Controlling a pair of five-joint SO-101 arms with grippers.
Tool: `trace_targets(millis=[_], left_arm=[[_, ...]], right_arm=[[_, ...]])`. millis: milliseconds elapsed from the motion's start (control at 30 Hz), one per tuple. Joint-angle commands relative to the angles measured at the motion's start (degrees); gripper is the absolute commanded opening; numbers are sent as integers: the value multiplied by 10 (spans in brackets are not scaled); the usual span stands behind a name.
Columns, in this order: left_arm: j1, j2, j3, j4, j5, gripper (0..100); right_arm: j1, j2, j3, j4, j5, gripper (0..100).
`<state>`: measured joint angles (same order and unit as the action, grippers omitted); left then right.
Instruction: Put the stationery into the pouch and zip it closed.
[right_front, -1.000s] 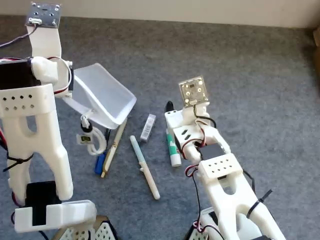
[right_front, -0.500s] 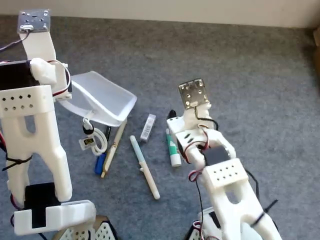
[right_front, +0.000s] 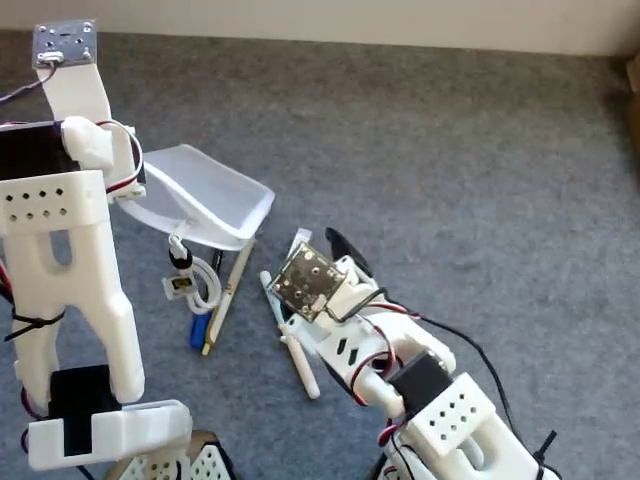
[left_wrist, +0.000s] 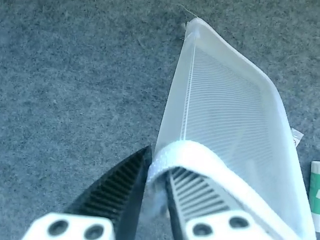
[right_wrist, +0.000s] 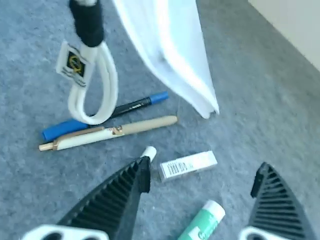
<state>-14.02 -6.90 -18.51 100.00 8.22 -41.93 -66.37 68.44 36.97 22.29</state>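
Left gripper (left_wrist: 159, 165) pinching rim of one pouch (left_wrist: 225, 115), tilted up; right gripper (right_wrist: 203, 167) spread wide over box (right_wrist: 188, 165); five loose pieces on grey carpeted table (right_front: 480, 150): blue pen (right_wrist: 65, 129), beige pen (right_wrist: 115, 131), white pen (right_front: 303, 370), green marker (right_wrist: 202, 225), box; pale wall (right_front: 400, 20) behind.

The high camera is fixed above and behind my two arms and looks down over the whole grey carpet (right_front: 480, 150). My left wrist camera sits just behind my left gripper (left_wrist: 157, 155) and looks along it, very near to the pouch (left_wrist: 225, 110). My right wrist camera looks past my right gripper (right_wrist: 203, 170) from farther off. With the high view it shares the pouch and the beige pen (right_wrist: 115, 132).
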Motion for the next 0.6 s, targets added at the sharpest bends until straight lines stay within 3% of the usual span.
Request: trace_targets(millis=[0,567], left_arm=[[-15,-28,1,-7,8,6],[-15,-29,1,-7,8,6]], right_arm=[[-24,43,-22,-58,8,310],[-47,296,-240,-116,7,310]])
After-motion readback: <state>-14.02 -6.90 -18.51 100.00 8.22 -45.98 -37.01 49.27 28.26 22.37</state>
